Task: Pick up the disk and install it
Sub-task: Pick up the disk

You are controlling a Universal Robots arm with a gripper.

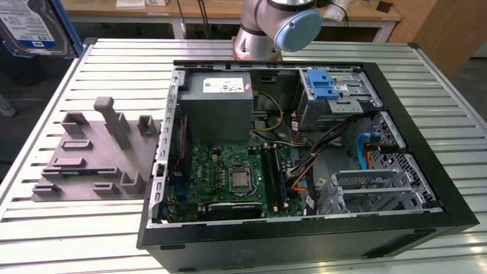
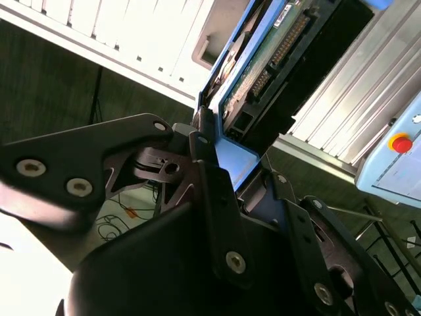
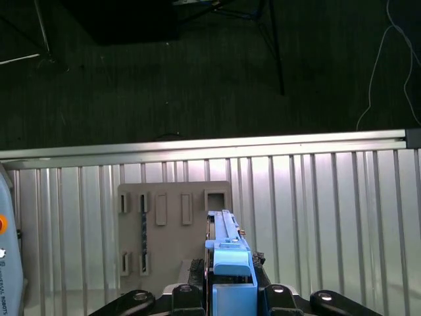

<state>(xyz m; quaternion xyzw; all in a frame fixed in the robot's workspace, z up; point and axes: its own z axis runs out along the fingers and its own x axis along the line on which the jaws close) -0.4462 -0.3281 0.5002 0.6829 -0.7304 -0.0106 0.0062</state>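
The disk [image 1: 27, 24] is silver-grey with a blue-and-white label and a blue bracket; the pincer [image 3: 228, 291] is clamped on its two broad sides, holding it upright; below the pincer lies the slatted table [image 3: 329, 210].

The exterior view looks down from high above the slatted table [image 1: 76, 240], facing the arm's base [image 1: 259, 40] at the far edge, with the open computer case [image 1: 304, 240] in the middle. The first wrist view looks down from well above the table, past the gripper [image 3: 230, 293] and disk [image 3: 227, 243], onto the grey holder plate [image 3: 171, 230] that also lies at the exterior view's left. The second wrist view is tilted and very close to the gripper's links and the disk.
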